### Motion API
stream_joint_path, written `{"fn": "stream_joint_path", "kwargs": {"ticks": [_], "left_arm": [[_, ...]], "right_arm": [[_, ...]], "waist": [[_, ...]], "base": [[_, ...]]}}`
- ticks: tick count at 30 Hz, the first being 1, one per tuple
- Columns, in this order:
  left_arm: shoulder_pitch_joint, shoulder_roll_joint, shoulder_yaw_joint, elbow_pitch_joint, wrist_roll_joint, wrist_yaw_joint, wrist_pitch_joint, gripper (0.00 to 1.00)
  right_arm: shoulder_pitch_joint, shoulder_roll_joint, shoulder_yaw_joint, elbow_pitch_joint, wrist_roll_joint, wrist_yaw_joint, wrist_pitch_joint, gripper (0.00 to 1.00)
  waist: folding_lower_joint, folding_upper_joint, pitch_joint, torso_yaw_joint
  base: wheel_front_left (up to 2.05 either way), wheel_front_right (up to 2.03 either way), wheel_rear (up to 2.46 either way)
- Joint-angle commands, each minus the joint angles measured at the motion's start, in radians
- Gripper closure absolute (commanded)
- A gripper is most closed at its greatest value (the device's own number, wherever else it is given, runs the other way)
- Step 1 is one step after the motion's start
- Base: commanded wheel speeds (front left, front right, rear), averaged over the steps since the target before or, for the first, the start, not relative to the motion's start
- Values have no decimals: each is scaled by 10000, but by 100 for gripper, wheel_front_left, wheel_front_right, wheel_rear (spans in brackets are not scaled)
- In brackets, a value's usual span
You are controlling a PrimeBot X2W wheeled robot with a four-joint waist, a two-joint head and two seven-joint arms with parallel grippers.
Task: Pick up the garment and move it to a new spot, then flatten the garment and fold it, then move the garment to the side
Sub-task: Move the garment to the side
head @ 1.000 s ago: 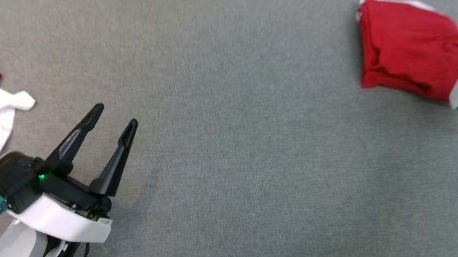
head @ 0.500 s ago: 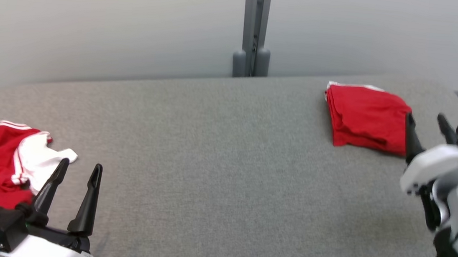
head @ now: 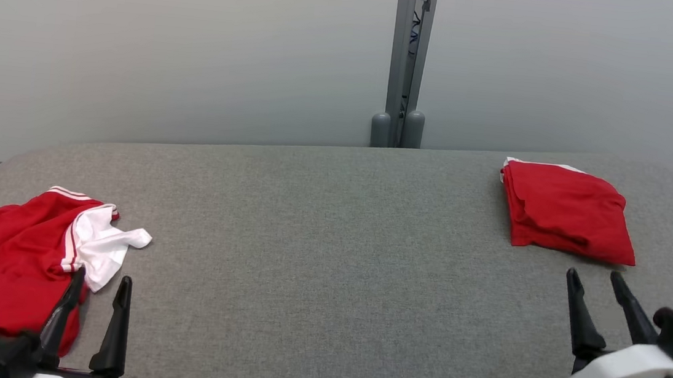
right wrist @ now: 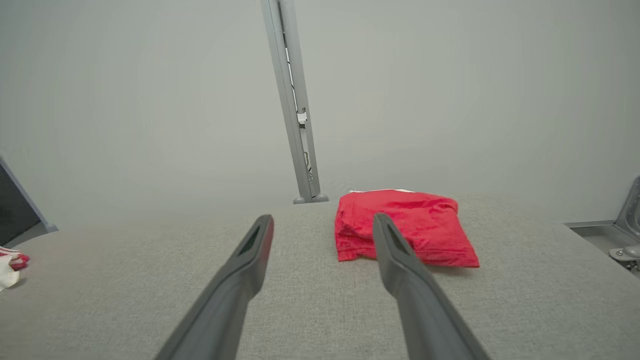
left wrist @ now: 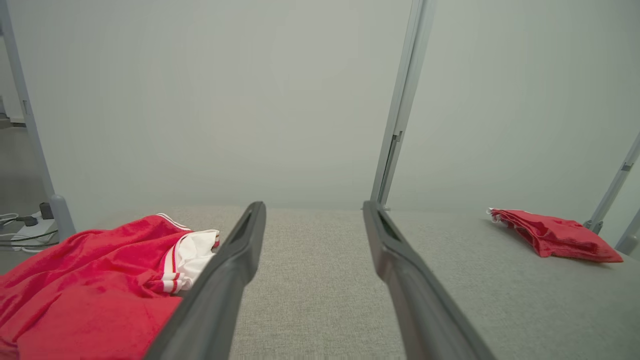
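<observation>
Since the earlier frame the head camera has tilted up, and the right gripper [head: 593, 275] has drawn back from the right edge of the garment [head: 565, 214]. It now stands nearer the robot, apart from the cloth.

Findings:
- Garment: red, folded into a compact block, lying flat at the far right of the grey table [head: 328, 274], close to the back edge. A strip of white shows along its far edge. Nothing touches it.
- Shirt [head: 2, 262]: red with white, crumpled, at the left end of the table, well apart from the garment.
- Right gripper: low at the right, fingers pointing up the view toward the garment's near edge, spread moderately with bare table between them; empty.
- Left gripper [head: 102, 276]: low at the left, fingers parted to a similar gap, empty. Its left finger overlaps the shirt's edge in the head view; it does not touch the shirt.
- Post [head: 409, 60]: grey, upright against the pale wall behind the table.
</observation>
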Motion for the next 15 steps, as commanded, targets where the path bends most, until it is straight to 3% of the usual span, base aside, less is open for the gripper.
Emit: {"fn": "stream_joint_path", "kwargs": {"ticks": [1,10,15], "left_arm": [[26,-84,88,89,181,-61,0,0],[233,-435,276,60,774,-202,0,0],[149,-573,284,140,901,-280,0,0]], "right_arm": [[564,52,-88,-456,-20,4,-46,0],[2530,711,-739,-2954,-781,5,-50,0],[2958,1083,-1064,-3523,-1167,5,-51,0]], "waist": [[0,0,-41,98],[0,0,-67,328],[0,0,-54,335]], "base": [[0,0,0],[0,0,0],[0,0,0]]}}
